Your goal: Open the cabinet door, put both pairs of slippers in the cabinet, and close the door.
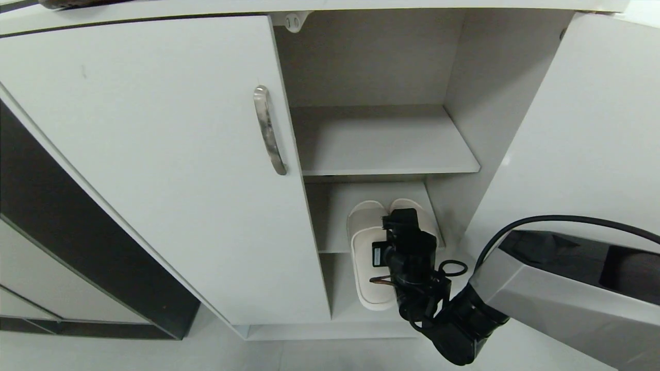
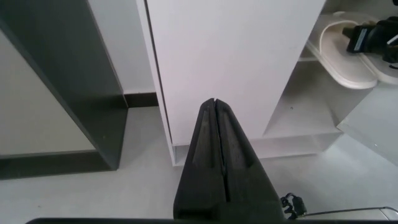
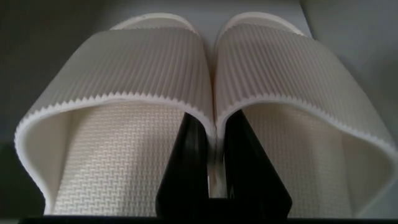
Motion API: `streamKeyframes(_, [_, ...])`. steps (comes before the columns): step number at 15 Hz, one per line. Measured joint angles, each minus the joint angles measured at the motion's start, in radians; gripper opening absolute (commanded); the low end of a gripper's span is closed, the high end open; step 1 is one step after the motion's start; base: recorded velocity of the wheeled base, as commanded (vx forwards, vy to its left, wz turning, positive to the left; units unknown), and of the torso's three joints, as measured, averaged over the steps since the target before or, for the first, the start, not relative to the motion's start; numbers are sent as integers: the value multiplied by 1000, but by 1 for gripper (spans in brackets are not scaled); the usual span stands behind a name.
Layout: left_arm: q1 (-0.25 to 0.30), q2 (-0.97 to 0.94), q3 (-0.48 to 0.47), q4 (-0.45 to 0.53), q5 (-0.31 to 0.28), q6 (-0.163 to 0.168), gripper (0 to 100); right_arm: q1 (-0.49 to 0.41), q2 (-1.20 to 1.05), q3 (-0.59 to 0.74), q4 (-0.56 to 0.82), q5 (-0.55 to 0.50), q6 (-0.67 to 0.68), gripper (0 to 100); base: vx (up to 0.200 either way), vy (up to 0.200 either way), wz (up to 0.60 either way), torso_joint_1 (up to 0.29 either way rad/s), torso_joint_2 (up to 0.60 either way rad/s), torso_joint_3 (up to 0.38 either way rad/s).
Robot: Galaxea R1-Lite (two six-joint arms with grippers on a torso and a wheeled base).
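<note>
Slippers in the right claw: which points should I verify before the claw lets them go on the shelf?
1. The right door stands open: ok.
2. The right claw is shut on the inner edges of the slippers: ok.
3. The slippers lie fully over the lower shelf: not ok, the heels overhang its front edge.
4. The soles rest on the shelf: cannot tell.
5. The left claw is shut and out of the opening, facing the closed left door: ok.

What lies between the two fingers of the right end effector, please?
The touching inner strap edges of the white slippers sit pinched between the fingers of the right end effector, as the right wrist view shows.
</note>
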Motion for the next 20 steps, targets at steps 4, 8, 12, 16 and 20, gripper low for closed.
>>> streamKeyframes(4, [0,0,0,0,0,-1,0,-26,45,-85,37,1,-4,0,0,0,0,0,0,0])
streamKeyframes(8, [0,0,0,0,0,-1,0,-59,88,-237,147,4,-4,0,0,0,0,0,0,0])
streamKeyframes(12, [0,0,0,0,0,-1,0,-91,122,-397,263,12,-4,0,0,0,0,0,0,0])
streamKeyframes(16, [0,0,0,0,0,-1,0,-125,160,-494,302,12,-3,0,0,0,0,0,0,0])
streamKeyframes(20, [0,0,0,0,0,-1,0,-127,173,-504,302,12,-1,100,0,0,0,0,0,0])
